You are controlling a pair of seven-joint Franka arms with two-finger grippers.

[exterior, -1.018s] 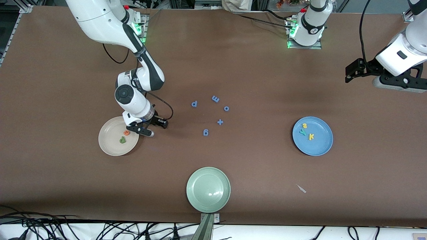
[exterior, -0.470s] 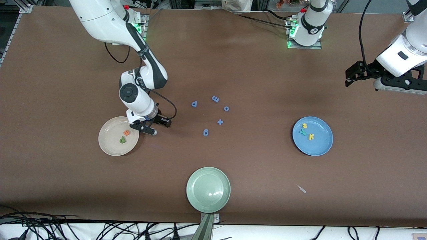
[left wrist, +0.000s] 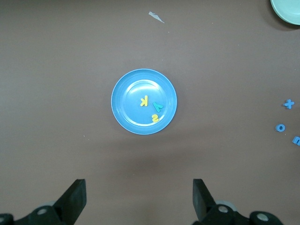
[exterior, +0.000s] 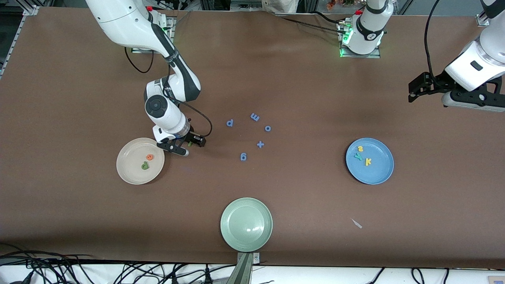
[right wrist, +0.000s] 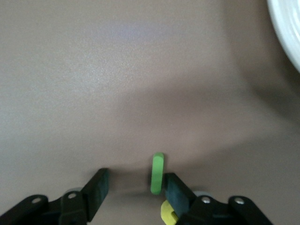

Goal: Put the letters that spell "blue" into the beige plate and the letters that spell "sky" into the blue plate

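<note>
1. Green bar letter l (right wrist: 158,173) lies on the brown table (exterior: 300,79) between the two fingers of the right gripper (right wrist: 133,190), close against one finger (right wrist: 176,190) and apart from the other; we also catch a sliver of green at that gripper (exterior: 184,146) in the front view.
2. Beside that same finger, nearer the wrist, we see a yellow letter (right wrist: 168,212) partly hidden; we cannot tell whether it touches the finger.
3. Fingers of the right gripper stand partly apart around the bar and do not yet clamp it.
4. We see the right arm reaching down from its base, wrist bent low, with the gripper at the table just beside the rim of the beige plate (exterior: 130,173).
5. In that plate lie the orange e (exterior: 149,157) and the dark green b (exterior: 145,166), well clear of the fingers.
6. We see the left gripper (left wrist: 139,199) with its fingers wide apart and holding nothing, high over the table at its own end; that arm waits.
7. Ahead of its fingers sits the blue plate (left wrist: 123,112), holding the yellow k (left wrist: 144,101), the teal y (left wrist: 157,106) and the yellow s (left wrist: 155,117).
8. All-blue letters (exterior: 243,157) lie scattered mid-table, and a pale green plate (exterior: 236,236) sits near the front camera.
</note>
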